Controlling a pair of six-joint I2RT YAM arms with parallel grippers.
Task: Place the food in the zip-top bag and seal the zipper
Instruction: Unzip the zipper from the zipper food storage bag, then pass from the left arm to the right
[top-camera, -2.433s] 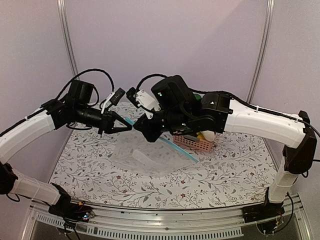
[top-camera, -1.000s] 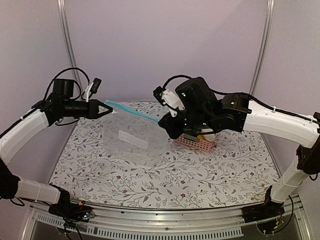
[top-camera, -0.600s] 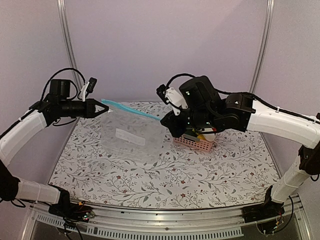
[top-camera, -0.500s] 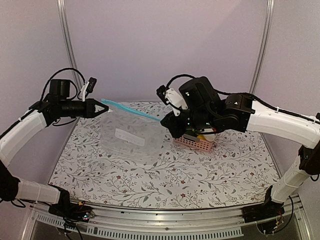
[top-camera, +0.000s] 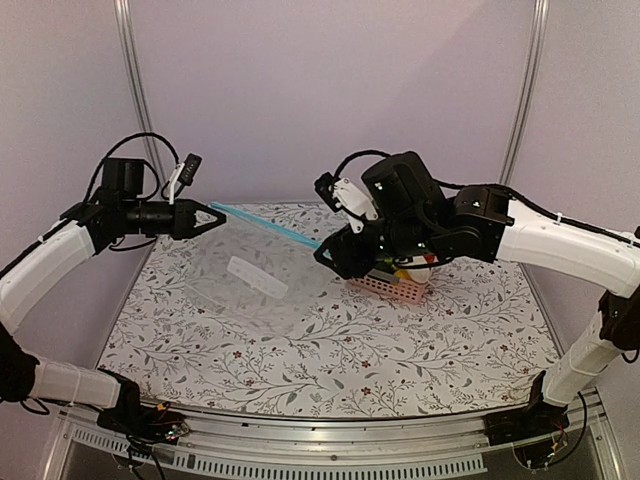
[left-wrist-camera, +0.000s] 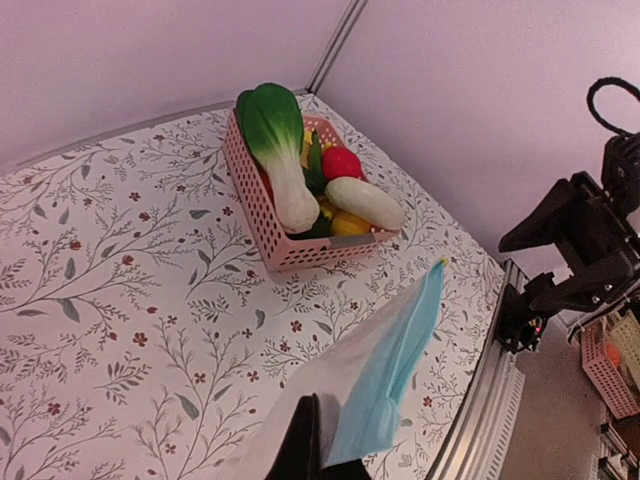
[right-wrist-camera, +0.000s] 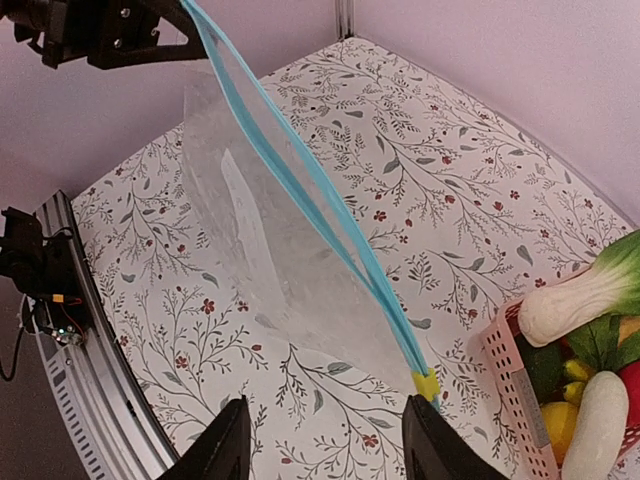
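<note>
The clear zip-top bag hangs above the table from one end of its light-blue zipper. My left gripper is shut on that corner. The zipper slopes down to a yellow slider. The slider sits just off one finger of my right gripper, which stands open with nothing between its jaws. The food lies in a pink basket: a bok choy, a red fruit and a pale oblong piece. In the top view my right arm hides most of it.
The pink basket stands at the back right of the flower-patterned table, just behind my right gripper. A metal rail runs along the table's near edge. Purple walls close in the back and sides.
My right gripper has opened and let go of the zipper's end. The bag now hangs from the left gripper alone and sags lower. The left arm moved left.
</note>
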